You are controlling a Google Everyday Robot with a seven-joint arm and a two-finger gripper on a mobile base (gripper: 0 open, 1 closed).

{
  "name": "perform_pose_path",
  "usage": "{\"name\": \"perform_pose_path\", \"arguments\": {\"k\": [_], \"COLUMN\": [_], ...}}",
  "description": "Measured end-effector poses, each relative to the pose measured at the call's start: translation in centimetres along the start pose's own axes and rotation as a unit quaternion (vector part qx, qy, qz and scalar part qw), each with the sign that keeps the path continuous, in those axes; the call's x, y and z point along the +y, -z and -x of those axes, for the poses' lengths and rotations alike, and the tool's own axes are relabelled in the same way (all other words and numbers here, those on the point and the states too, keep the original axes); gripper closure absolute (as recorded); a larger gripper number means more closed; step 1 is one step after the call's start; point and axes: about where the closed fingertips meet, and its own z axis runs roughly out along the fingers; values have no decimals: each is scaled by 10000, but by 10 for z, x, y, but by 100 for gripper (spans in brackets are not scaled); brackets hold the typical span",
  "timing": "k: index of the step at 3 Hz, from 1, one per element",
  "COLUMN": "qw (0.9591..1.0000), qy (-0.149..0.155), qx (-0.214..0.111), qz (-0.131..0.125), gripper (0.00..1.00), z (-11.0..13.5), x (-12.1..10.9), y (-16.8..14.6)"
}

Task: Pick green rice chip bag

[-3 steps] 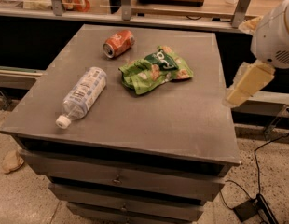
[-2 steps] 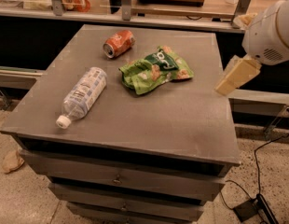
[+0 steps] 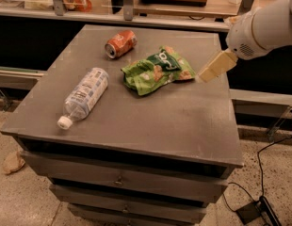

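The green rice chip bag (image 3: 157, 70) lies crumpled on the grey cabinet top (image 3: 150, 121), right of centre toward the back; it has a dark green patch with white letters and pictures of tan chips. My gripper (image 3: 213, 68) comes in from the upper right on a white arm. Its tan fingers hang above the table's right side, just to the right of the bag and apart from it.
An orange-red crushed can (image 3: 120, 43) lies behind the bag at the back. A clear plastic bottle (image 3: 84, 96) with a white cap lies on the left side. A counter with shelves runs behind the cabinet. Cables and a pedal lie on the floor at the lower right.
My gripper has moved left and toward the back, from beyond the table's right edge to just right of the bag. The bag, can and bottle have not moved.
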Motion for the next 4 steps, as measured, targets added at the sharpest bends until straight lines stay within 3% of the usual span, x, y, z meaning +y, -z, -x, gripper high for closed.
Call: {"name": "perform_pose_path", "arguments": {"k": [2,4], "qw": [9994,9972], "qy": [-231,-406], "qx": [-165,-238], "qz": [198,573], "gripper": [0,0], "z": [12,30], "x": [-1,16], "y": [-47,-84]}}
